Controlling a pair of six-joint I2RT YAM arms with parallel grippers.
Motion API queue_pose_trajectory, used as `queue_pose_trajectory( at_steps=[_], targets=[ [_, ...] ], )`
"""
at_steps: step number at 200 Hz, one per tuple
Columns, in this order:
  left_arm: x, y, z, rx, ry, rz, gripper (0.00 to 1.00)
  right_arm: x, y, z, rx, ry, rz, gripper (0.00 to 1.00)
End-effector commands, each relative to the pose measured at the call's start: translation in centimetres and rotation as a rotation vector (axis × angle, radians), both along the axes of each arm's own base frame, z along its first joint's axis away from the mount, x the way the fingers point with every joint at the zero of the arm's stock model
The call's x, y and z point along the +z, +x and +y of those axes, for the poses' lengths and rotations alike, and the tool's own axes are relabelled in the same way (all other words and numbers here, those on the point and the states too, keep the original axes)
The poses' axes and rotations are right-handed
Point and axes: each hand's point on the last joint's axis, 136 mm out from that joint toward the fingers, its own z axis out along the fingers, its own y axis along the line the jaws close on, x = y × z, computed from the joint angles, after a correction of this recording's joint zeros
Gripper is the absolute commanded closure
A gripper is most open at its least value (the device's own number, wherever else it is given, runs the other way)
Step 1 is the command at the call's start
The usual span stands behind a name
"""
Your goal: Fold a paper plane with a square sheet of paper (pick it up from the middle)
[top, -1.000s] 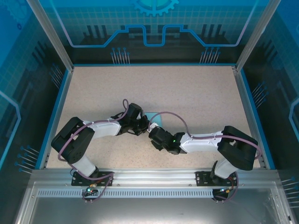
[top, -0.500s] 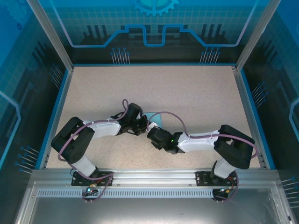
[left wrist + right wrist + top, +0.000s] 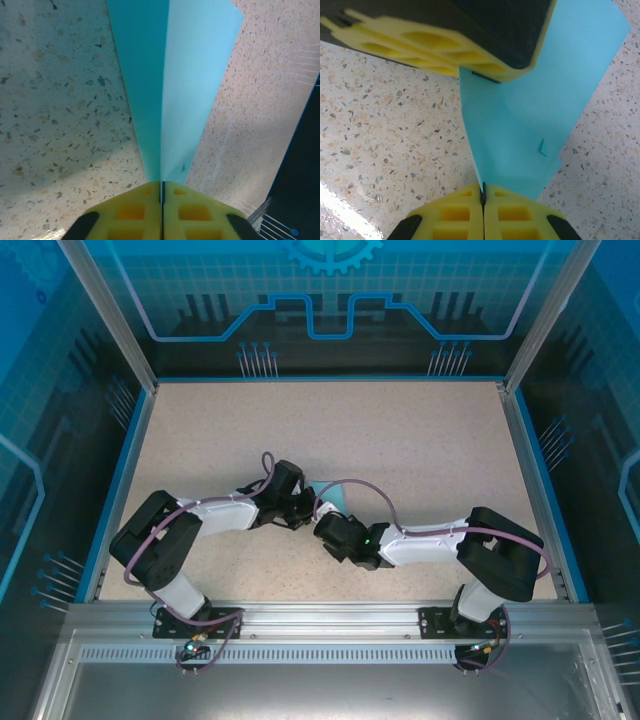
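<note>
Pinching the square sheet of paper (image 3: 535, 110) from two sides, near the middle of the table (image 3: 420, 430) and just ahead of the two arm bases. Clamping one end in the left gripper (image 3: 162, 186), yellow pads pressed flat together right on the crease, and so letting the two cyan flaps fan away from the pinch in a narrow wedge. Clamping the nearby corner in the right gripper (image 3: 483, 192), likewise squeezed tight on the paper and not spread.

Meeting almost nose to nose in the overhead view, with a sliver of cyan peeking out beyond the wrists. Gripping near one end of the centre line for a reason, by this reading: fixing the fold in place and stopping the halves from springing open. Possibly lifting the sheet clear of the table, though not telling for certain from these angles.

Judging the work as mid-fold: showing one centre ridge, not yet showing a pointed nose or wings. Calling for care in the next move, since pulling two tight pinches apart on thin paper is risking a tear or a slip.
</note>
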Motion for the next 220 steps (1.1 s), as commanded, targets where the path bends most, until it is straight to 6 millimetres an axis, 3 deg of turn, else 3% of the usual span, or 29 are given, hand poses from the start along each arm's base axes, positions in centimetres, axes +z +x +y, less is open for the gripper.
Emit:
queue_pose_trajectory(
  at_steps=[1,20,31,69,99,142,220],
  targets=[
    [1.3,0.3,0.0,-0.017,0.0,-0.024,0.83,-0.1,-0.2,0.9,0.005,0.024,0.01,0.98],
    [2.0,0.4,0.5,-0.006,0.001,-0.039,0.76,0.0,-0.3,1.1,-0.004,0.091,0.041,0.99],
    [2.5,0.5,0.9,0.005,0.003,-0.048,0.66,0.3,-0.6,1.5,0.007,0.156,0.075,0.99],
    [4.7,0.2,2.8,0.033,0.042,-0.119,0.46,1.4,-0.4,1.7,0.007,0.358,0.181,1.0],
    [5.9,0.0,4.3,0.066,0.083,-0.167,0.42,1.9,-0.1,1.6,0.01,0.479,0.241,0.99],
    [6.2,-0.1,4.3,0.065,0.068,-0.179,0.42,1.6,-0.1,1.9,0.016,0.599,0.33,0.98],
    [5.5,0.0,2.6,0.022,-0.005,-0.162,0.55,0.8,0.2,1.0,-0.045,0.809,0.42,0.98]
  ],
)
